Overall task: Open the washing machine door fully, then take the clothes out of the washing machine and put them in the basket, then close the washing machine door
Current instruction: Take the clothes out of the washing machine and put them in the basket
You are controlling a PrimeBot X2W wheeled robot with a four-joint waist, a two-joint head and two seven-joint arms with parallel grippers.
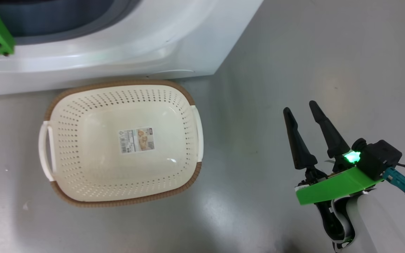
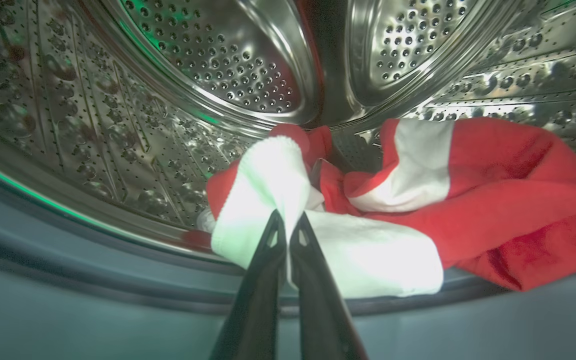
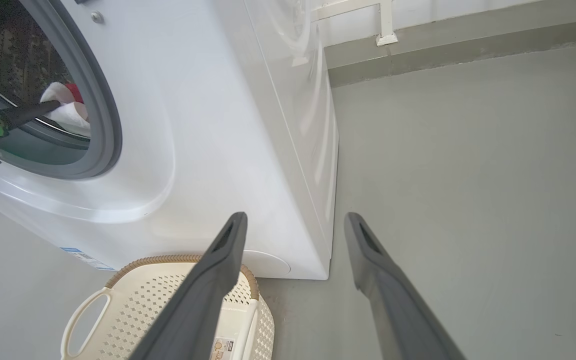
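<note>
Zero garments lie in the cream-white perforated plastic basket (image 1: 118, 83) below the white box-shaped washing machine (image 1: 118, 52), with the right gripper (image 1: 300, 107) splayed off to its side. Inside the steel drum (image 2: 243, 65), the left gripper (image 2: 288, 217) clenches the bright red-and-white fabric clothes (image 2: 508, 200). From the right wrist, the machine stands open: unloading and shutting it remain.

Left gripper (image 2: 287, 222) pinches the clothes (image 2: 493, 200) inside the drum (image 2: 228, 60)
</note>
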